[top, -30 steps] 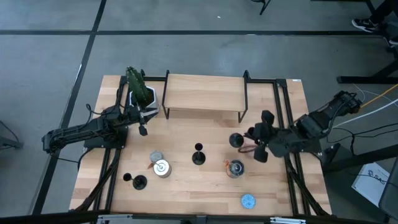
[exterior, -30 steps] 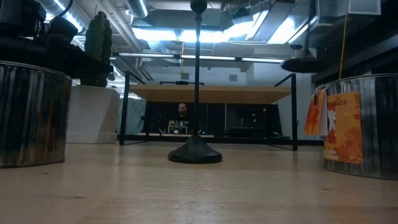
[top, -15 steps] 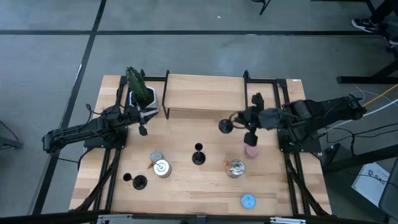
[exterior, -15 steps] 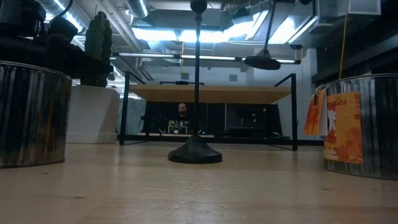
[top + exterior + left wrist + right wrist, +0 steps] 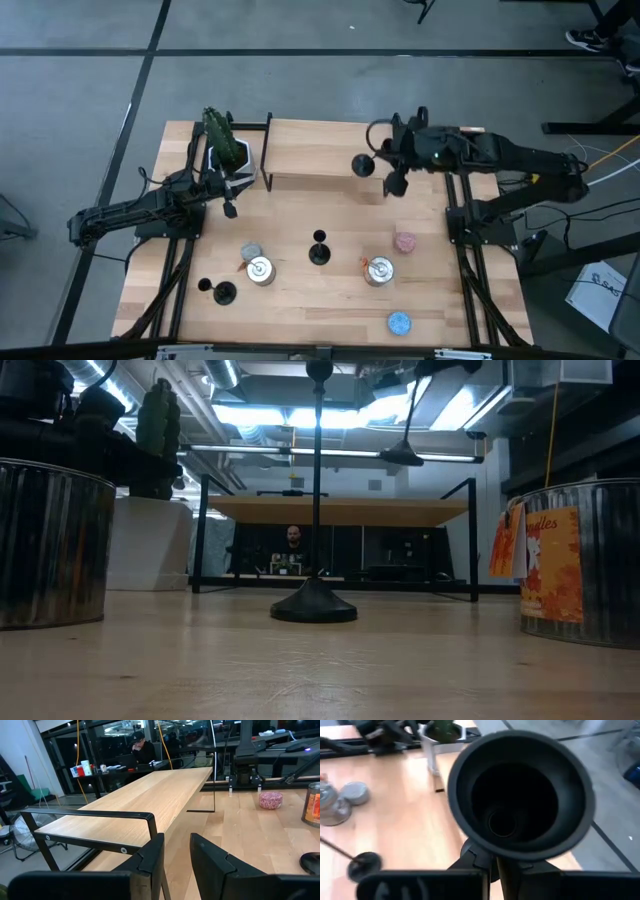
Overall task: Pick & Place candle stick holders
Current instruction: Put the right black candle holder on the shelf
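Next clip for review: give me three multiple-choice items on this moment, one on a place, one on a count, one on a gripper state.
1. Where is the candle stick holder that the right gripper carries?
A. on the tabletop beside the pink disc
B. in the air at the wooden shelf
C. in the plant pot

2. How many candle stick holders stand on the tabletop?
A. two
B. four
C. none

3. What is the right gripper doing?
A. hanging open
B. shut on a silver tin
C. shut on the candle stick holder

Answers: 1 B, the low view shows its base lifted near the shelf. 2 A, one in the middle, one at the front left. 3 C, the right wrist view shows the stem clamped.
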Available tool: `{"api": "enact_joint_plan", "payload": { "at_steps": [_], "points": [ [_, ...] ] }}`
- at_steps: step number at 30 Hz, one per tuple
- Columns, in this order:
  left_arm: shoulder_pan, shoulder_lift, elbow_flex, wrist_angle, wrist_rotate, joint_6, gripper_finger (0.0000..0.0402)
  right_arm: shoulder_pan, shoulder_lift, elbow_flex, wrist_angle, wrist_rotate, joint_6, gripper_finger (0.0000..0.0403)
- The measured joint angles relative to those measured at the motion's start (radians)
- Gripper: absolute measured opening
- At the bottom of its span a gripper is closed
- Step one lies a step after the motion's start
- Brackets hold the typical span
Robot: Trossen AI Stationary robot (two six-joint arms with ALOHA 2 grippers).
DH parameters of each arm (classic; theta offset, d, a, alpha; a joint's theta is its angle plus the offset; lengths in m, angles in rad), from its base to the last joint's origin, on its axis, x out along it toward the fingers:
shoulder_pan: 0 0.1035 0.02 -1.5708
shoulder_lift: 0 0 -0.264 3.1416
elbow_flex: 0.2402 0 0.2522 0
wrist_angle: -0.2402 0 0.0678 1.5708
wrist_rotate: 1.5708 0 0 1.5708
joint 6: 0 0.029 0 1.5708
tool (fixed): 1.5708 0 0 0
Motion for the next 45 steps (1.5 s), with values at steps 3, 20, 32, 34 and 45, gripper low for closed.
{"api": "enact_joint_plan", "payload": {
  "at_steps": [3, 20, 32, 34, 45],
  "points": [
    [0.0, 0.0, 0.0, 0.0, 0.0, 0.0, 0.0088, -0.076, 0.005, 0.003, 0.022, -0.041, -0.034, 0.0017],
    [0.0, 0.0, 0.0, 0.0, 0.0, 0.0, 0.0088, -0.475, 0.112, 0.003, 0.131, -0.336, -0.184, 0.0017],
    [0.0, 0.0, 0.0, 0.0, 0.0, 0.0, 0.0088, -0.573, 0.136, 0.003, 0.048, -0.337, -0.196, 0.0017],
    [0.0, 0.0, 0.0, 0.0, 0.0, 0.0, 0.0088, -0.581, 0.136, 0.002, 0.048, -0.341, -0.188, 0.0017],
    [0.0, 0.0, 0.0, 0.0, 0.0, 0.0, 0.0088, -0.621, 0.137, 0.002, 0.04, -0.362, -0.17, 0.0017]
  ]
}}
